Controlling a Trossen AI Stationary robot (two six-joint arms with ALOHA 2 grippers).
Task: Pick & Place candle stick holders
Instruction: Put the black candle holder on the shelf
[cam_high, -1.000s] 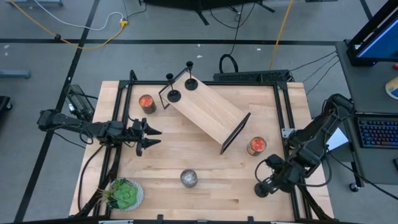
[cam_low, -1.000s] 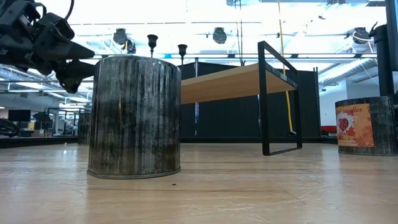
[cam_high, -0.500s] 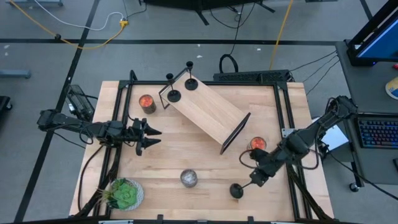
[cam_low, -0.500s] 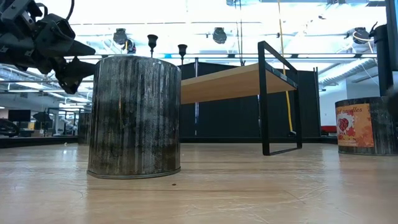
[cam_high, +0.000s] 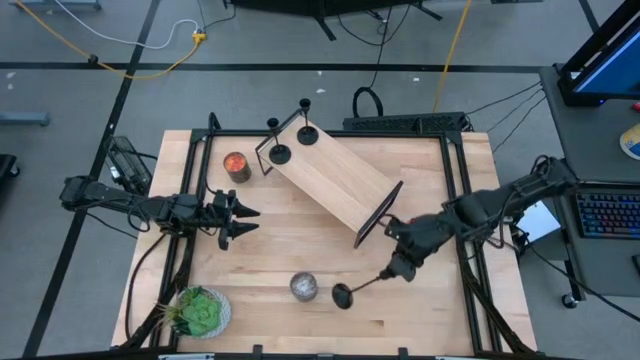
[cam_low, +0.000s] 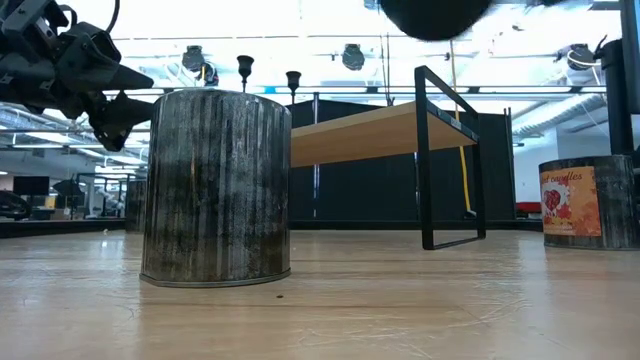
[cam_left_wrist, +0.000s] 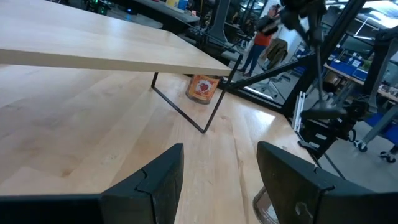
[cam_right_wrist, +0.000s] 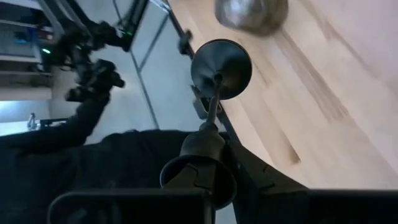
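Observation:
Two black candle stick holders (cam_high: 279, 153) (cam_high: 307, 135) stand by their round bases on the far end of a slanted wooden shelf (cam_high: 335, 180). My right gripper (cam_high: 393, 268) hovers over the table's near middle, shut on a third black holder (cam_high: 360, 285). That holder's round base (cam_high: 342, 295) points toward the silver jar (cam_high: 304, 287). The base shows as a dark blur at the top of the low view (cam_low: 435, 15). My left gripper (cam_high: 245, 222) waits open and empty at the table's left side. My right gripper holds the holder by its cup end (cam_right_wrist: 202, 146); the dark fingers hide the exact place of contact. The thin stem (cam_right_wrist: 211, 109) runs on from the fingers, along them. The holder slants, its base (cam_right_wrist: 221, 60) lower and toward the table's left, lifted clear of the table.
An orange-red glass jar (cam_high: 236, 165) stands at the far left, and another (cam_left_wrist: 202, 88) is by the shelf's black wire leg (cam_high: 378, 215), mostly under my right arm. A green plant (cam_high: 200, 312) sits at the near left corner. Bare wood lies in the near middle.
My right gripper has gone from the table's near right corner toward the left edge and a little toward the far edge. It carries the holder with the base leading. The holder's base now shows high in the low view, clear of the table.

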